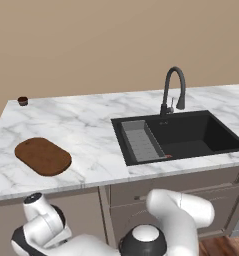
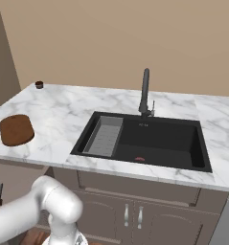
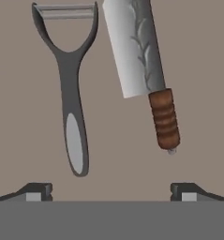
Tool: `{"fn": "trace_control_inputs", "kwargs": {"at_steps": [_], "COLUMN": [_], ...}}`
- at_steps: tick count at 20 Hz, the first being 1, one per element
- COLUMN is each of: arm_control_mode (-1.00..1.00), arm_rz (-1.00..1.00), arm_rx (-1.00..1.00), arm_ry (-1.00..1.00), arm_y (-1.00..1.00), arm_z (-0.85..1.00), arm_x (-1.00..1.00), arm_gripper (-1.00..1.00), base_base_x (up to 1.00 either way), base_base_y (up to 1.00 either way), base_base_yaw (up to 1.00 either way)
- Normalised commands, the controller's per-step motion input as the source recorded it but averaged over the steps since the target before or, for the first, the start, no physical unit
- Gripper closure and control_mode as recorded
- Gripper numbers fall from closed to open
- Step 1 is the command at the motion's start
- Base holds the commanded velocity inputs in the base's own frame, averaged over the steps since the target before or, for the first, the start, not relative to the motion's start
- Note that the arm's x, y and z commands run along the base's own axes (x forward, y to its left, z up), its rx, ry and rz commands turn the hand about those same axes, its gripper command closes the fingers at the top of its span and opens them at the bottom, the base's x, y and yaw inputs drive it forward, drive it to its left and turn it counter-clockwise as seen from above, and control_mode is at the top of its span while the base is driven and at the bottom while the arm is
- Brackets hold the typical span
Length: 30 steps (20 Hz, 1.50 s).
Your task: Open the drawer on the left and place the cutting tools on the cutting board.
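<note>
In the hand view I look straight down onto the grey-brown floor of the drawer (image 3: 202, 93). The grey Y-shaped peeler (image 3: 72, 103) lies on the left, its blade end far from me. To its right lies the cleaver (image 3: 144, 65), silver blade away from me and ribbed reddish-brown handle (image 3: 165, 119) toward me. My gripper (image 3: 111, 192) hangs open above them, its fingertips (image 3: 38, 191) wide apart with nothing between, just short of the handle ends. The dark-brown cutting board (image 1: 43, 156) lies on the marble counter's left front (image 2: 16, 129).
A black sink (image 1: 181, 135) with a grey rack (image 1: 141, 141) and a dark faucet (image 1: 171, 92) is set in the counter's right part. A tiny dark round cup (image 1: 23, 101) stands at the back left corner. Cabinet doors with vertical handles (image 2: 132, 215) sit below the sink.
</note>
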Motion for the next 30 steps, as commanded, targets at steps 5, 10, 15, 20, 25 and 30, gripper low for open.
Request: {"fn": "trace_control_inputs", "kwargs": {"at_steps": [5,10,15,20,25,30], "arm_control_mode": [-1.00,-1.00,-1.00,-1.00,-1.00,-1.00], "arm_rz": [0.02,0.02,0.00,0.00,0.01,0.01], "arm_rx": [0.00,0.00,0.00,0.00,0.00,0.00], "arm_ry": [0.00,0.00,0.00,0.00,0.00,0.00], "arm_y": [0.21,0.17,0.04,0.00,0.00,0.03], "arm_z": [-0.30,-0.27,-0.23,-0.22,-0.22,-0.22], "arm_x": [0.00,0.00,0.00,0.00,0.00,0.00], "arm_gripper": [-1.00,-1.00,-1.00,-1.00,-1.00,-1.00], "base_base_x": [0.00,0.00,0.00,0.00,0.00,0.00], "base_base_y": [0.00,0.00,0.00,0.00,0.00,0.00], "base_base_yaw": [0.00,0.00,0.00,0.00,0.00,0.00]}}
